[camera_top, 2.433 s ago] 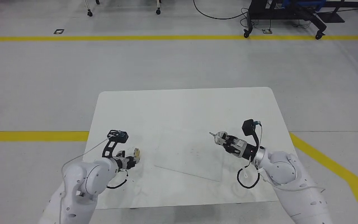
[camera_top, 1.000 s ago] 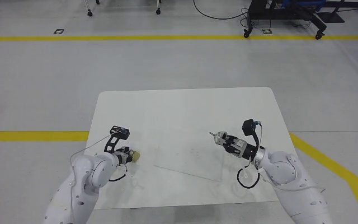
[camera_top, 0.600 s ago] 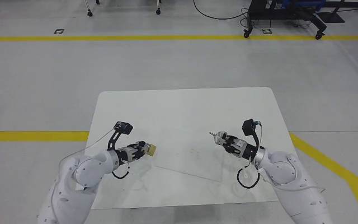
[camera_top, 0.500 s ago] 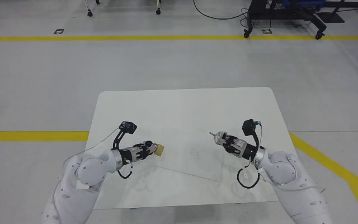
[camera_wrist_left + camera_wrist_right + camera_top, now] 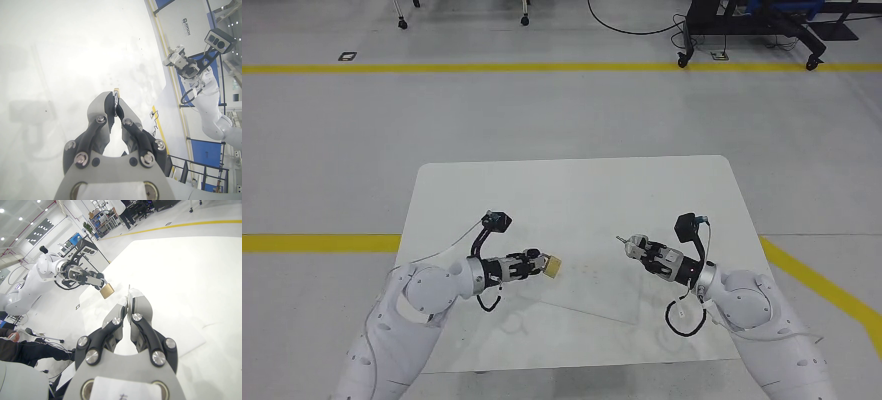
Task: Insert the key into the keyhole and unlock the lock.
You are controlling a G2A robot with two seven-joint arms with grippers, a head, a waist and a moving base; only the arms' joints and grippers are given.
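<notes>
Over the left half of the white table (image 5: 572,190), the left gripper (image 5: 115,102) pinches the shackle of a brass padlock (image 5: 107,291), whose body juts just past its fingertips. Well apart to the right, the right gripper (image 5: 128,303) is pressed together on a small key (image 5: 129,287), with the thin blade poking beyond its fingertips.

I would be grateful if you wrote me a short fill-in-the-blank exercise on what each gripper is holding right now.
The left gripper holds the brass padlock by its ___.
The right gripper is shut on the ___.
Both arms hold their things above the ___ table.
Missing words: shackle; key; white.
</notes>
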